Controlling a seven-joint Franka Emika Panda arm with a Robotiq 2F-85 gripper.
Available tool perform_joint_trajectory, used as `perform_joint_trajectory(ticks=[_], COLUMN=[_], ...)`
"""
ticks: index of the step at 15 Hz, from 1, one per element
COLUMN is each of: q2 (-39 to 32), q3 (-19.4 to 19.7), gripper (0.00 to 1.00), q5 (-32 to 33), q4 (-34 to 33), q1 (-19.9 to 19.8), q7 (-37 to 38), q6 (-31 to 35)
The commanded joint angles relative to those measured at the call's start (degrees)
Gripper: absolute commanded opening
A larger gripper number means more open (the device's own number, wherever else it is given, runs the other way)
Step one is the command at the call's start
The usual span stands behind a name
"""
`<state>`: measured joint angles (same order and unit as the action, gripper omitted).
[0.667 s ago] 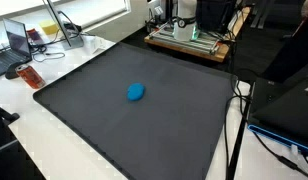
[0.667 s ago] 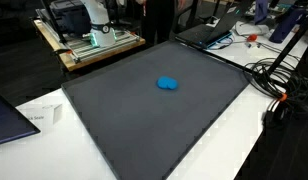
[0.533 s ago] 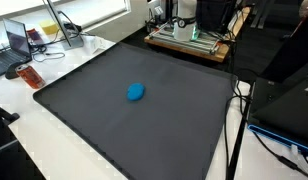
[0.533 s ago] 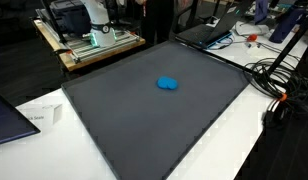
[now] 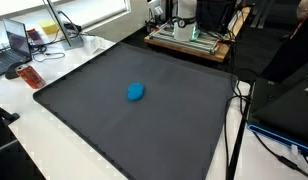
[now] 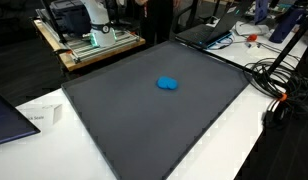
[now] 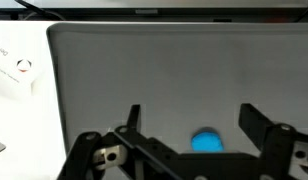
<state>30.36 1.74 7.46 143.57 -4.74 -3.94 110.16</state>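
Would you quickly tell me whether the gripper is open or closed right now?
Gripper: open, holding nothing; the blue object lies untouched.

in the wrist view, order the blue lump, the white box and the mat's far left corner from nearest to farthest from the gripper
1. blue lump: on the mat, seen between the fingers of the open gripper.
2. white box: off to the left, beside the mat's left edge.
3. mat's far left corner: top left, beyond the box.
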Motion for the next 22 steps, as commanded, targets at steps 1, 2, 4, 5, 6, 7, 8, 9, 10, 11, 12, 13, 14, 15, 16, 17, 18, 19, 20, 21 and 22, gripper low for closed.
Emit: perform_joint_trajectory(ticks=[1,2,4,5,6,7,8,9,10,11,12,13,14,15,16,17,18,19,20,21,22], q2=[0.0,0.0,-2.5,-4.2,-5.6,-7.5,-9.2,-11.3,-13.6,-15.7,-18.1,-20.3,-22.7,-25.1,-27.4,-29.8,-32.1,-34.6,-36.8,-39.0,-41.4], q3=[0.5,0.5,-0.3,-0.6,-0.9,-1.1,-1.4,-1.7,-2.0,-2.6,-2.9,-3.3,-3.7,-4.1,-4.5,-4.9,-5.1,-5.3,-5.3,-5.3,-5.3], gripper=[1.0,1.0,1.0,1.0,1.0,1.0,1.0,1.0,1.0,1.0,1.0,1.0,1.0,1.0,1.0,1.0,1.0,1.0,1.0,1.0,1.0], q5=[0.2,0.2,0.2,-0.5,-1.1,-2.1,-2.7,-3.1,-4.0,-4.1,-4.5,-4.7,-4.7,-4.7,-4.4,-4.0,-3.9,-3.6,-3.4,-3.7,-3.7], q4=[-0.1,-0.1,-2.3,-3.6,-4.7,-6.1,-7.4,-8.7,-10.3,-11.8,-13.3,-14.8,-16.4,-17.9,-19.4,-20.8,-22.3,-23.8,-25.1,-26.5,-28.0], q1=[0.6,0.6,1.3,2.4,3.3,4.5,5.3,6.2,7.1,7.5,8.0,8.1,8.2,8.2,8.3,8.3,8.4,8.4,8.4,8.4,8.4], q7=[0.2,0.2,0.6,0.0,-0.6,-1.0,-1.2,-1.4,-1.5,-0.9,-0.8,-0.1,0.3,0.9,1.5,2.5,2.9,3.7,4.7,5.0,5.6], q6=[-0.2,-0.2,1.8,2.9,3.7,4.4,5.1,5.7,6.2,6.7,7.6,8.2,8.7,9.0,9.4,9.9,10.2,10.8,11.2,11.5,11.7])
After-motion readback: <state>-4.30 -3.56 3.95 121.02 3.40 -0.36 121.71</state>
